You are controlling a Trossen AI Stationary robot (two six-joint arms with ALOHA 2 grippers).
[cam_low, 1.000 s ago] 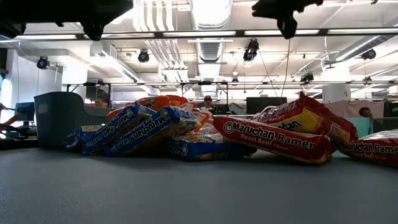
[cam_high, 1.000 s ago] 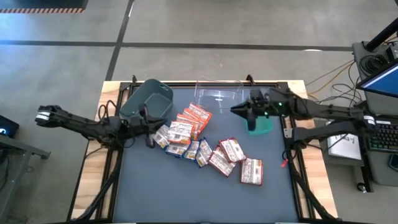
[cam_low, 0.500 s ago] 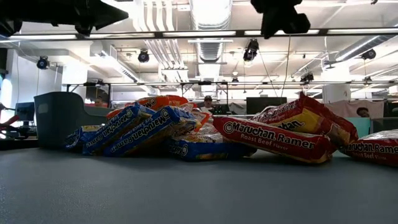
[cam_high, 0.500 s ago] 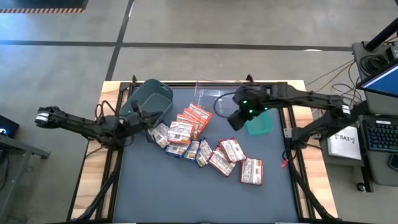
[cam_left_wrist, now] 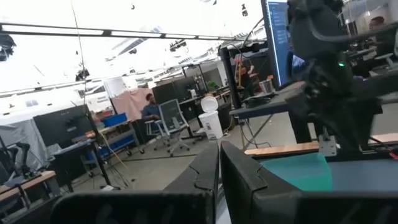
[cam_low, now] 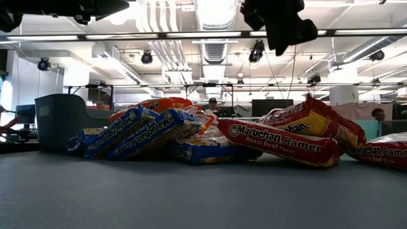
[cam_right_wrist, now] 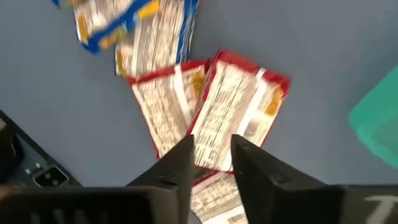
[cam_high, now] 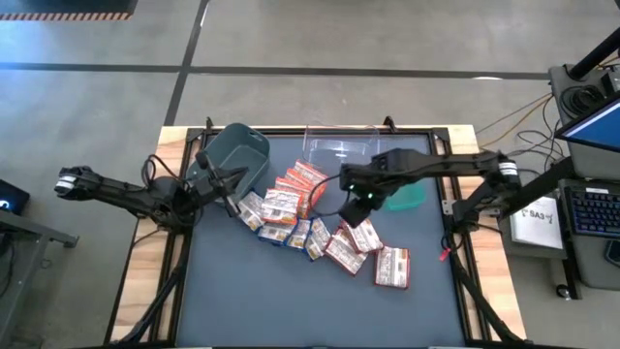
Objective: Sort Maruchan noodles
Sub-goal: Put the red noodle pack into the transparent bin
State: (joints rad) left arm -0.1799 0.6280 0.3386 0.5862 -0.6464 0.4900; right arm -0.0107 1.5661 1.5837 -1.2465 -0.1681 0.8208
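The Maruchan noodles [cam_high: 320, 225] lie heaped mid-table, bare mat toward the near edge. The right gripper [cam_high: 360, 204] hovers above the maroon packets [cam_right_wrist: 211, 115], fingers slightly parted, empty. The left gripper [cam_high: 232, 192], closed, waits beside the grey bin [cam_high: 232, 155].

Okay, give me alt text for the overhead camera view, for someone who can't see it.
The right gripper hangs open and empty above a scattered row of Maruchan noodles on a dark table. The left gripper, shut, waits by a grey bin, with a clear bin and a green bin along the far side.
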